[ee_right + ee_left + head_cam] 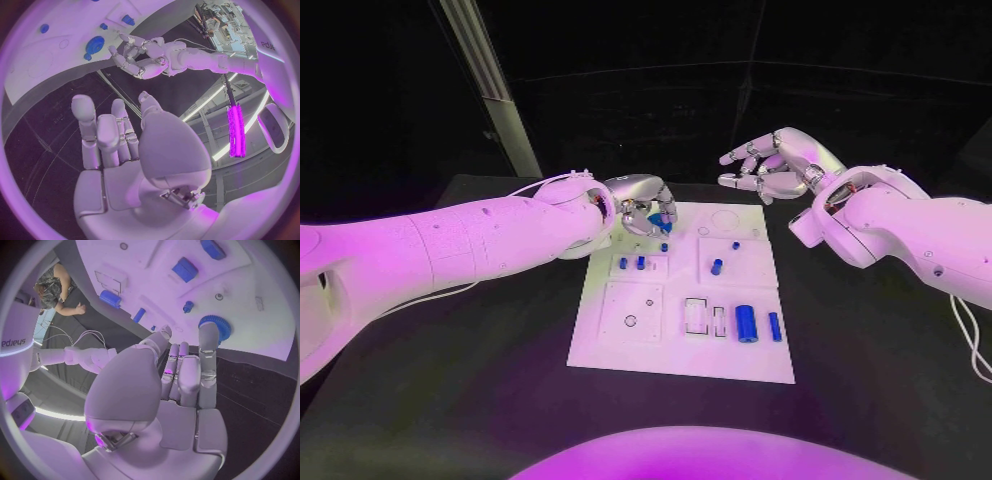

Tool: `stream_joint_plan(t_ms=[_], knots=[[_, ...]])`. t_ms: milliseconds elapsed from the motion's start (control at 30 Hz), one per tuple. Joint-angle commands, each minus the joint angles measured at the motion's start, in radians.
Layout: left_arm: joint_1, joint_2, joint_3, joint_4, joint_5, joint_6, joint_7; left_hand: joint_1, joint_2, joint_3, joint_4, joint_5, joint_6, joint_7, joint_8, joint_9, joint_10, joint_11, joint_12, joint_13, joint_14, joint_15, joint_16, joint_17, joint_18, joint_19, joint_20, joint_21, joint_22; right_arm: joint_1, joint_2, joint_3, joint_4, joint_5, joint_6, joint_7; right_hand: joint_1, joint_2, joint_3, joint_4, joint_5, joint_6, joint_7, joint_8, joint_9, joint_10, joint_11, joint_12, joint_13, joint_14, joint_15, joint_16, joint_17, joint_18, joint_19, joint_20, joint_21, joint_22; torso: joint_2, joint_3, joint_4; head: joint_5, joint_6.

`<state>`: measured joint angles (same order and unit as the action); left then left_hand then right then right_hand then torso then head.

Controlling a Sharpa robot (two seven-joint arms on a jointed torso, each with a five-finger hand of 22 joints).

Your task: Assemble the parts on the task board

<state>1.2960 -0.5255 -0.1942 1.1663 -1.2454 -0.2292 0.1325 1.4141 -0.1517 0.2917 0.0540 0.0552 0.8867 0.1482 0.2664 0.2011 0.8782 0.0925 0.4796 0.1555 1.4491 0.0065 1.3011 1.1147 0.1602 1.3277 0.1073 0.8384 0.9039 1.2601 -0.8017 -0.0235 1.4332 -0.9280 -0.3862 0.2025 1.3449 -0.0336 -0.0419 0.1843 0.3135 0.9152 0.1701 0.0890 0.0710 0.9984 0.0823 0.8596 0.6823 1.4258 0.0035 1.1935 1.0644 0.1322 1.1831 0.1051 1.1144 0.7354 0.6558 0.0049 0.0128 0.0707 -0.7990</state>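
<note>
The white task board [610,345] lies in the middle of the black table. Several small blue parts stand or lie on it, among them two cylinders [747,323] near its front right and a peg [717,266] further back. My left hand [639,205] hovers over the board's far left corner with its fingers apart. One fingertip [209,335] reaches a blue gear [217,325] that lies on the board [262,315]. The gear [95,44] also appears beside the left hand [140,57] in the right wrist view. My right hand [769,165] hangs above the table beyond the board's far right corner, fingers spread and holding nothing.
A pale slanted post [488,80] rises behind the table at the back left. A thin white cable [538,185] runs along my left arm. Bare black table surrounds the board on all sides.
</note>
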Motion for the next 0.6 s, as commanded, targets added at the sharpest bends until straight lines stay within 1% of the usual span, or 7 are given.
stream_joint_plan(t_ms=[33,100,200,333,433,600], knots=[[-0.002,0.014,-0.001,-0.017,-0.135,0.059,-0.016,-0.011,-0.002,-0.008,-0.006,0.0,0.012,-0.001,-0.016,-0.017,0.014,-0.003,-0.014,-0.018,0.027,-0.002,0.035,0.038,-0.021,0.043,-0.005,0.078,0.065,0.002,0.003,0.001,0.001,0.003,0.004,0.006,0.002,0.008,-0.002,0.004,-0.002,-0.008,-0.001,0.003,0.0,-0.004,0.0,0.005,-0.001,-0.006,0.0,-0.004,0.0,0.02,-0.004,0.003,-0.006,0.0,0.0,-0.0001,0.0014,-0.002,0.001],[-0.005,0.026,-0.001,-0.028,-0.154,0.083,-0.03,-0.017,-0.002,-0.016,-0.008,0.0,0.021,-0.005,-0.024,-0.028,0.021,-0.005,-0.023,-0.029,0.034,-0.006,0.04,0.038,-0.026,0.059,-0.008,0.103,0.086,0.002,0.004,0.001,0.0,0.003,0.004,0.007,0.002,0.008,-0.002,0.004,-0.002,-0.008,-0.001,0.003,0.0,-0.004,0.0,0.005,-0.001,-0.006,0.0,-0.004,0.0,0.02,-0.004,0.003,-0.006,0.0,0.0,-0.0008,0.0012,-0.004,0.002],[-0.009,0.039,-0.001,-0.041,-0.171,0.106,-0.042,-0.02,0.0,-0.022,-0.009,0.0,0.031,-0.006,-0.03,-0.035,0.025,-0.007,-0.03,-0.038,0.037,-0.008,0.036,0.025,-0.028,0.069,-0.01,0.115,0.097,0.002,0.005,0.001,0.0,0.003,0.004,0.007,0.002,0.008,-0.002,0.004,-0.002,-0.008,-0.001,0.003,0.0,-0.004,0.0,0.005,-0.001,-0.006,0.0,-0.004,0.0,0.02,-0.004,0.003,-0.006,0.0,0.0,-0.0005,0.0009,-0.003,0.002],[-0.014,0.055,-0.001,-0.061,-0.181,0.126,-0.045,-0.021,0.007,-0.025,-0.011,0.0,0.045,-0.009,-0.034,-0.042,0.036,-0.008,-0.037,-0.046,0.039,-0.01,0.036,0.02,-0.03,0.077,-0.012,0.125,0.106,0.002,0.007,0.001,-0.001,0.003,0.004,0.007,0.003,0.009,-0.002,0.004,-0.001,-0.008,-0.001,0.003,0.0,-0.005,0.0,0.005,-0.001,-0.006,0.0,-0.003,0.002,0.02,-0.003,0.003,-0.006,0.001,0.0,-0.0005,0.0014,-0.003,0.003],[-0.016,0.066,-0.001,-0.075,-0.189,0.144,-0.048,-0.021,0.011,-0.025,-0.013,0.0,0.055,-0.01,-0.036,-0.047,0.046,-0.009,-0.041,-0.051,0.04,-0.011,0.036,0.015,-0.032,0.082,-0.013,0.134,0.114,0.002,0.009,0.001,-0.002,0.003,0.004,0.008,0.003,0.009,-0.002,0.004,-0.001,-0.008,-0.001,0.003,0.0,-0.005,0.0,0.005,-0.001,-0.006,0.0,-0.003,0.002,0.02,-0.003,0.003,-0.006,0.001,0.0,-0.0005,0.0005,-0.004,0.002],[-0.019,0.079,-0.001,-0.091,-0.194,0.165,-0.053,-0.019,0.018,-0.023,-0.016,0.0,0.072,-0.013,-0.04,-0.054,0.064,-0.012,-0.05,-0.06,0.041,-0.013,0.036,0.008,-0.033,0.087,-0.015,0.142,0.122,0.002,0.011,0.001,-0.002,0.003,0.004,0.008,0.003,0.009,-0.002,0.004,-0.001,-0.008,-0.001,0.003,0.0,-0.005,0.0,0.005,-0.001,-0.006,0.0,-0.003,0.002,0.02,-0.003,0.003,-0.006,0.001,0.0,-0.0003,0.0018,-0.006,0.001]])
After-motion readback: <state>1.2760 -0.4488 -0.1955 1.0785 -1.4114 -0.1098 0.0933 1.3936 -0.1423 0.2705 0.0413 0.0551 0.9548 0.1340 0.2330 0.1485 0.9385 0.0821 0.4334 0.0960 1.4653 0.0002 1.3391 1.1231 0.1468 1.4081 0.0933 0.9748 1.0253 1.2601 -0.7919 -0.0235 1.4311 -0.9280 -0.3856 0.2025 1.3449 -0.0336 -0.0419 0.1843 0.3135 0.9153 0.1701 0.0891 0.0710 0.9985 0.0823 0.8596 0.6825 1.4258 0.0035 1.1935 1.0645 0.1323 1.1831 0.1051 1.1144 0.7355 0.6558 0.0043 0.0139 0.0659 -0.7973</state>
